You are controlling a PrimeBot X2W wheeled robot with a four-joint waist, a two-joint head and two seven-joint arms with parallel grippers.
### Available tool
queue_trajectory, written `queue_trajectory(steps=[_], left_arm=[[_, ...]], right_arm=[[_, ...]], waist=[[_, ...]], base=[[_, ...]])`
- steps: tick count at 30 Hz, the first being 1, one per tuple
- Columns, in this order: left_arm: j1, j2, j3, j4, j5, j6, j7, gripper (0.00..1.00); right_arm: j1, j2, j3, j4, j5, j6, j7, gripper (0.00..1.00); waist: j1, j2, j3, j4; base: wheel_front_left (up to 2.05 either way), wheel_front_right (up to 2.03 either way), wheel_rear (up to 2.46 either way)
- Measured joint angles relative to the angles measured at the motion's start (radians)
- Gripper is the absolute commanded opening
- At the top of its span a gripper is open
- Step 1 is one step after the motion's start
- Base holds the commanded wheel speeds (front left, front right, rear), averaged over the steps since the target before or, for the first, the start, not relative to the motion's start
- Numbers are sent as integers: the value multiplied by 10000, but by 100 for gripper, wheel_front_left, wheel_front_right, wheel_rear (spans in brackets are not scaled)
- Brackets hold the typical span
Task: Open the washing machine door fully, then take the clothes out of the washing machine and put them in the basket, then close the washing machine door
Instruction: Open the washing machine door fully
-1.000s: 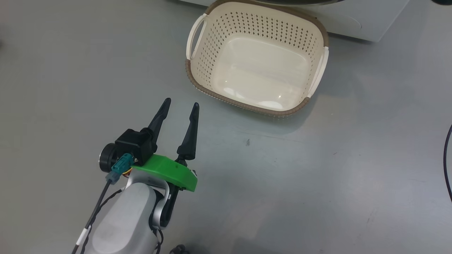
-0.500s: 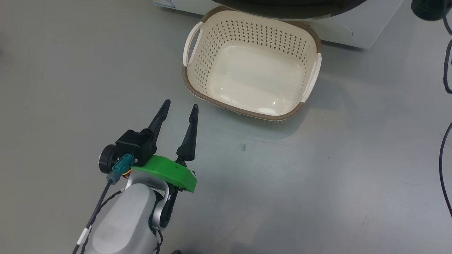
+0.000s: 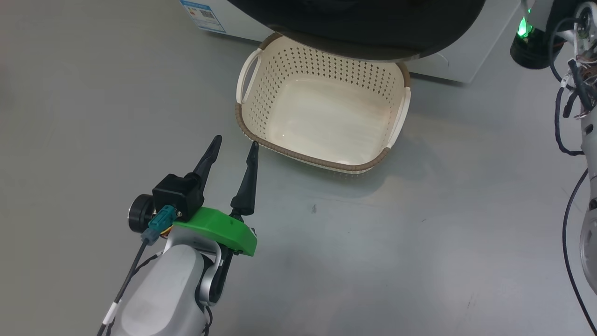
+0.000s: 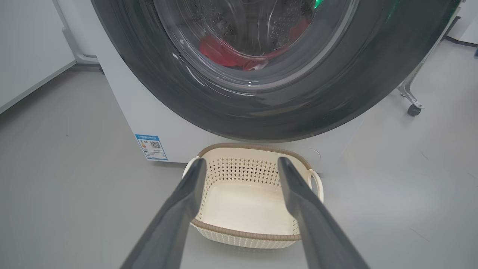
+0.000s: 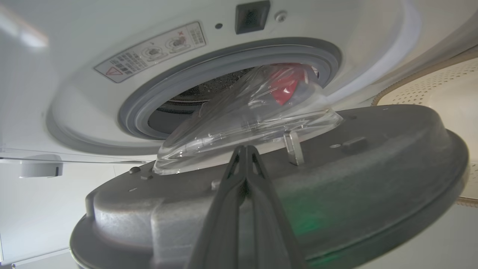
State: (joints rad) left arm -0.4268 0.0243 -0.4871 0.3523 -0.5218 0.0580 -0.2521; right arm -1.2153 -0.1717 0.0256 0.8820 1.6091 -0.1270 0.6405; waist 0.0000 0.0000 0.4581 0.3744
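Note:
The washing machine door [image 3: 364, 28], black-rimmed, stands ajar above the basket [image 3: 298, 156], which is cream, perforated and has nothing in it. From inside, the door's grey inner face [image 5: 336, 168] and glass bowl [image 5: 242, 123] show in front of the grey gasket [image 5: 231, 63] of the washing machine [image 5: 93, 104]. My right gripper [image 5: 244, 147] is shut with nothing in it, tips against that inner face by the bowl. Red clothes [image 4: 224, 52] lie in the drum behind the glass. My left gripper [image 3: 233, 142] hangs open, just left of the basket's near corner.
The machine's white front [image 3: 447, 60] with a blue sticker [image 3: 203, 14] stands right behind the basket. My right arm with cables and a green light [image 3: 524, 25] rises along the right edge. Grey floor [image 3: 396, 242] spreads all around; a castor [image 4: 412, 110] stands at right.
The head camera has tilted up: the basket sits lower in the picture, and more of the door, the sticker and my right arm have come in. The left gripper stays open in place.

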Motion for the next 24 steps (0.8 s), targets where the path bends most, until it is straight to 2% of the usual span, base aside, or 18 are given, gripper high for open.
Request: queue_trajectory(steps=[24], left_arm=[[281, 4, 25, 159, 136, 77, 0, 100]], right_arm=[[704, 301, 167, -12, 100, 12, 424, 0]], waist=[[0, 0, -589, -358]], base=[[0, 0, 0]])
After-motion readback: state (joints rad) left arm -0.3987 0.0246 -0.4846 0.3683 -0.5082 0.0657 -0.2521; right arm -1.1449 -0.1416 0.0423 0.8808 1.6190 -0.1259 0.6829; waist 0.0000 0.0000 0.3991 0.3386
